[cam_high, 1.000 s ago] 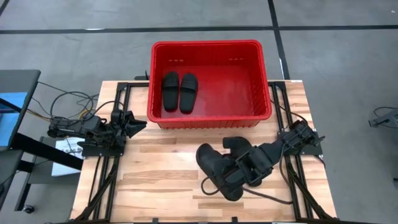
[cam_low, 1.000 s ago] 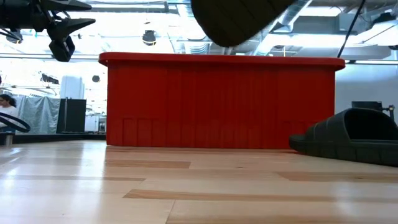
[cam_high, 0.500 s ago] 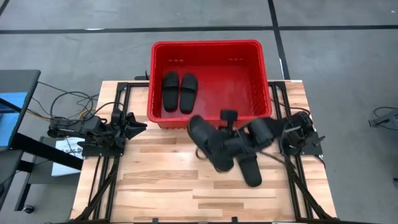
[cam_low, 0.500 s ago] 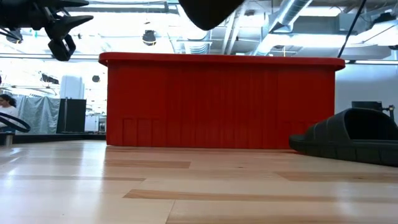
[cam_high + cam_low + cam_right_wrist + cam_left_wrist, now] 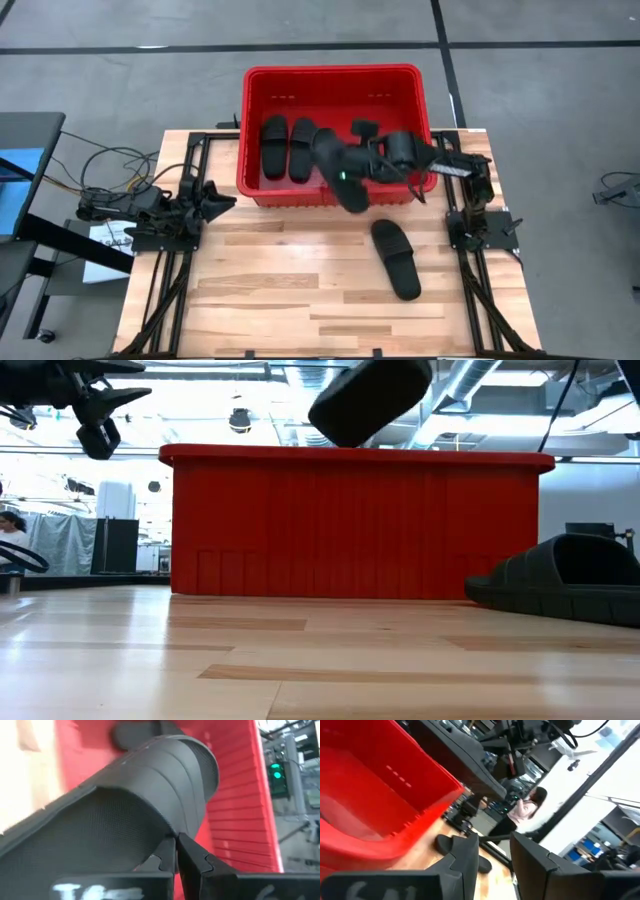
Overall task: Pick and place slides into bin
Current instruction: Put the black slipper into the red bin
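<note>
The red bin stands at the table's far middle, with two black slides lying side by side on its floor at the left. My right gripper reaches in from the right and is shut on a third slide, held above the bin's near wall; the low view shows this slide above the rim. A fourth slide lies flat on the table at the near right. My left gripper waits open and empty at the table's left. My right gripper pinches the slide between its two fingers at the side edge where the ribbed strap meets the sole. The fingers come at it from the table's right side, across the slide. The slide is lifted clear and tilted, above the bin's near wall.
The bin's right half is bare floor. Dark metal arm frames run along the table's left and right sides. Cables lie off the left edge. A person shows in the room beyond the table.
My right gripper has carried its slide from above the table's near right toward the far edge, to above the bin's near wall, staying shut on it. The fourth slide, hidden under the arm before, shows lying on the table.
</note>
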